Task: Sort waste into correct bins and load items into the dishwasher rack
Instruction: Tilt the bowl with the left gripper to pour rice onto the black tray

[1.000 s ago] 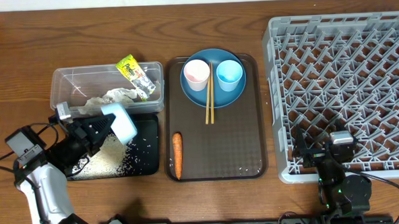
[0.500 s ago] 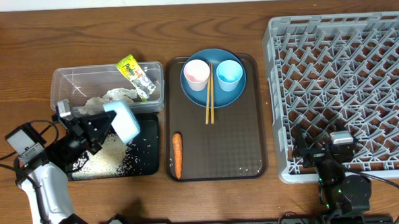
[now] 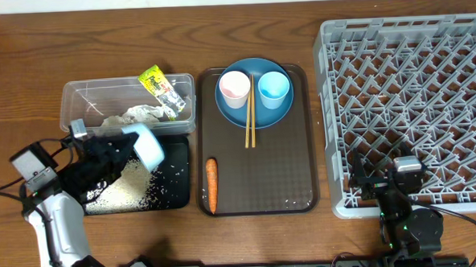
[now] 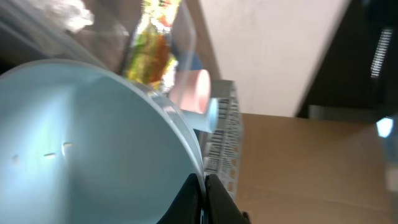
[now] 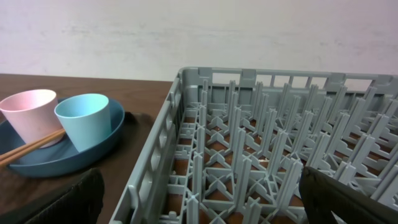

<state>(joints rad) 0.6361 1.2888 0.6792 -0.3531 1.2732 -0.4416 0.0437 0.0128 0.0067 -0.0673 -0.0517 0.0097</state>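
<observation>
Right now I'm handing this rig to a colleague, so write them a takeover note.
Left end effector: shut on the bowl rim, bowl tilted over the black tray.
Right end effector: open, empty, at the rack near edge.
Done: rice in the black tray; paper and wrapper in the clear tub.
Left: bin the carrot lying on the brown tray; rack the bowl, plate, pink cup, blue cup, chopsticks.

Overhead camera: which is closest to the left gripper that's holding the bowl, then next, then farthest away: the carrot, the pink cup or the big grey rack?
From the left gripper holding the bowl:
1. Carrot, on the brown tray, front-left part.
2. Pink cup, on the blue plate, farther back.
3. Grey rack, far right.
</observation>
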